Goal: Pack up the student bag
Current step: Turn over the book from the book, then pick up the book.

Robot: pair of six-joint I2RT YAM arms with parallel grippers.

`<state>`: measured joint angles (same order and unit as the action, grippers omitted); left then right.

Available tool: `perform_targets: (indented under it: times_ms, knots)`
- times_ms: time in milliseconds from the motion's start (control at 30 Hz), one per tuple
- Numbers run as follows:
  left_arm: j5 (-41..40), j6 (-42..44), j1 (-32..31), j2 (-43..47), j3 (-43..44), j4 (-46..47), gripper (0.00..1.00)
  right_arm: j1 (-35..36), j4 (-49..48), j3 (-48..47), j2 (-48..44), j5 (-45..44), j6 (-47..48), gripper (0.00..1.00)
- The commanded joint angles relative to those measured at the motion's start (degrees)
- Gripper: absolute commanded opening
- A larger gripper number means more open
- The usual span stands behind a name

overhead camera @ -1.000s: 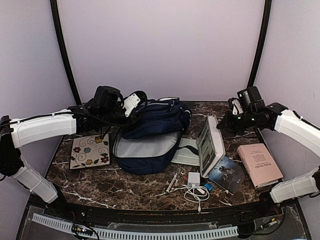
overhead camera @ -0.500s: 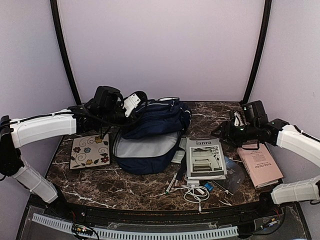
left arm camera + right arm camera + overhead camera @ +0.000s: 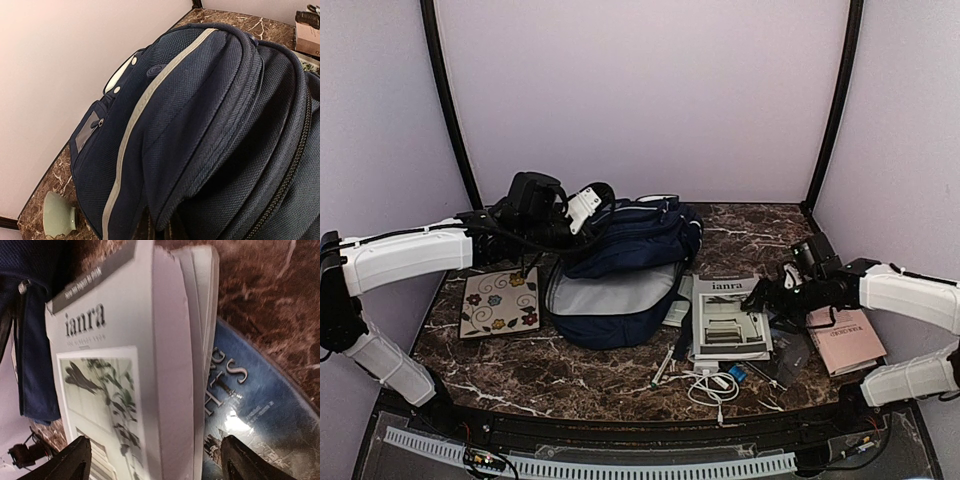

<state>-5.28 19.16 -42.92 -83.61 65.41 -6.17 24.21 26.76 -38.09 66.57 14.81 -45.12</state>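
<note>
The student bag (image 3: 620, 272), navy with pale stripes, lies at the table's middle with its main compartment unzipped and its grey lining showing. My left gripper (image 3: 576, 222) is shut on a fold of the bag's top fabric (image 3: 200, 125) and holds that edge up. Its fingers are almost hidden under the cloth. A white "ianra" magazine (image 3: 728, 318) lies flat to the right of the bag. My right gripper (image 3: 761, 298) hovers open at the magazine's right edge. Its fingertips (image 3: 75, 460) straddle the page edges (image 3: 175, 390) without touching them.
A blue-covered book (image 3: 260, 400) lies partly under the magazine, and a pink book (image 3: 845, 338) is further right. A white charger with its cable (image 3: 712, 378) and a pen (image 3: 663, 367) lie in front. A flowered tile (image 3: 501, 300) sits left of the bag, and a green cup (image 3: 58, 215) behind it.
The magazine, held upright by my right gripper a second ago, has dropped flat on the table. The right gripper opened and moved nearer and lower. The left arm stayed still.
</note>
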Motion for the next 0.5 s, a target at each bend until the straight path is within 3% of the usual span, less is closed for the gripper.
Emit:
perform_targets:
  times_ms: [0, 333, 367, 467]
  knots:
    - [1.76, -0.32, -0.07, 3.33, 0.68, 4.25, 0.00, -0.12, -10.82, 4.96, -0.45, 9.23, -3.29, 0.86]
    - [1.94, -0.23, -0.08, 3.81, 0.69, 4.24, 0.00, -0.15, -19.79, 8.29, 1.26, 15.54, -6.12, 0.72]
    - [1.94, -0.20, -0.11, 3.86, 0.69, 4.16, 0.00, -0.15, -19.31, 7.85, 0.88, 15.56, -6.19, 0.53]
    - [2.03, -0.13, -0.07, 3.97, 0.69, 4.16, 0.00, -0.19, -18.84, 7.66, -0.73, 15.47, -6.80, 0.32]
